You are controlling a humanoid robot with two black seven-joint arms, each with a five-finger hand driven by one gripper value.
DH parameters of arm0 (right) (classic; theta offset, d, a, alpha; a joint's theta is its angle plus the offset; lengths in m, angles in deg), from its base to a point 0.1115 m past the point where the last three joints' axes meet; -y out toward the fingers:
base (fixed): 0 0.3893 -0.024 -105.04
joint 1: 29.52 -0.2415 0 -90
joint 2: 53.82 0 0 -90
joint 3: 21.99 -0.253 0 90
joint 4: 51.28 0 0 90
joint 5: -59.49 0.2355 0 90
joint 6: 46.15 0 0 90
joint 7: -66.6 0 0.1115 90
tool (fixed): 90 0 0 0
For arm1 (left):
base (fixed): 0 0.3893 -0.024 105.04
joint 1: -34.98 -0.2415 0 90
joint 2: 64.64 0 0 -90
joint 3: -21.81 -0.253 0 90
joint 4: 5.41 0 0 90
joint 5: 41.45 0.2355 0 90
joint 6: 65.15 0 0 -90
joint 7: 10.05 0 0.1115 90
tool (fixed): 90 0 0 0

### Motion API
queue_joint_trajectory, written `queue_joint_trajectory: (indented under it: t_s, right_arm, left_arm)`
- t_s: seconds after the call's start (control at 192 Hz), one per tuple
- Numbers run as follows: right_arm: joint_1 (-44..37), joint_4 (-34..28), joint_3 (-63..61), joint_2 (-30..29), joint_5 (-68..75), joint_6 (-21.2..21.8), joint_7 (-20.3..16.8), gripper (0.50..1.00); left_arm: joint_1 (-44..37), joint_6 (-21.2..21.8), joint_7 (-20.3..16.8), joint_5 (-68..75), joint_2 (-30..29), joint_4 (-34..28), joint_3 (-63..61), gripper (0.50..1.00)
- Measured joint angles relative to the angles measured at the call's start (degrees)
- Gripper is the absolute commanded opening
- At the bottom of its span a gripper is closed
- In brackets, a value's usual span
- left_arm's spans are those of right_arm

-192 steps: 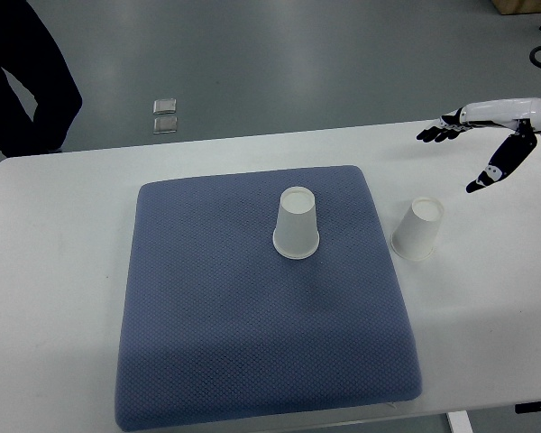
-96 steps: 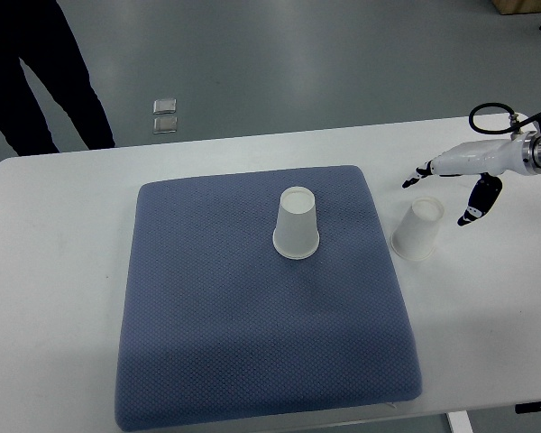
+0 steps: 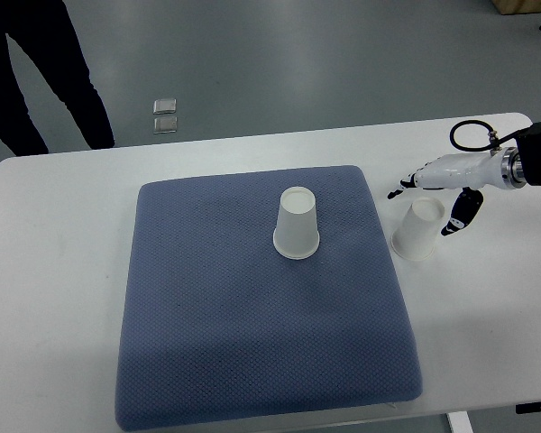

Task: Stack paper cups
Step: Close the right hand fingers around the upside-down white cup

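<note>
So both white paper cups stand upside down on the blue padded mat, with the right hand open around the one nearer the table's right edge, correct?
Not quite. Only one white paper cup stands on the blue padded mat. The other white paper cup stands off the mat, on the bare white table to its right, as the top view shows. The rest holds: both are upside down, and the right hand is open around that cup.

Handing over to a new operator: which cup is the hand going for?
Find the blue mat on the white table. Just off its right edge stands an upside-down paper cup, with the right hand open around it. The other cup stands on the mat.
</note>
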Motion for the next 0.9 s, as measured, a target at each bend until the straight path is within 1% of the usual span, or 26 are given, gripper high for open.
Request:
queue_joint_trajectory:
  t_s: [0.271,0.541,0.635,0.661,0.698,0.739,0.776,0.812,0.869,0.901]
  right_arm:
    - [1.7,2.1,0.0,-1.4,-0.6,-2.3,0.0,0.905]
    - [2.7,3.5,0.0,-2.5,-1.0,-3.9,0.0,0.881]
    - [2.7,3.6,0.0,-2.5,-1.0,-3.9,0.0,0.858]
    - [2.7,3.6,0.0,-2.5,-1.0,-3.9,0.0,0.836]
    - [2.7,3.6,0.0,-2.5,-1.0,-3.9,0.0,0.825]
    - [2.6,3.6,0.0,-2.5,-1.0,-3.9,0.0,0.797]
    - [2.6,3.6,0.1,-2.5,-1.0,-3.9,0.0,0.787]
    - [2.5,3.8,0.2,-2.6,-1.0,-3.9,0.0,0.766]
    - [2.5,3.9,0.5,-3.0,-1.0,-3.9,0.0,0.754]
    - [2.5,4.1,0.5,-3.1,-1.0,-3.9,0.0,0.735]
  left_arm:
    - [0.0,0.0,0.0,0.0,0.0,0.0,0.0,1.0]
    - [0.0,0.0,0.0,0.0,0.0,0.0,0.0,1.0]
    - [0.0,0.0,0.0,0.0,0.0,0.0,0.0,1.0]
    - [0.0,0.0,0.0,0.0,0.0,0.0,0.0,1.0]
    - [0.0,0.0,0.0,0.0,0.0,0.0,0.0,1.0]
    - [0.0,0.0,0.0,0.0,0.0,0.0,0.0,1.0]
    - [0.0,0.0,0.0,0.0,0.0,0.0,0.0,1.0]
    - [0.0,0.0,0.0,0.0,0.0,0.0,0.0,1.0]
    - [0.0,0.0,0.0,0.0,0.0,0.0,0.0,1.0]
    - [0.0,0.0,0.0,0.0,0.0,0.0,0.0,1.0]
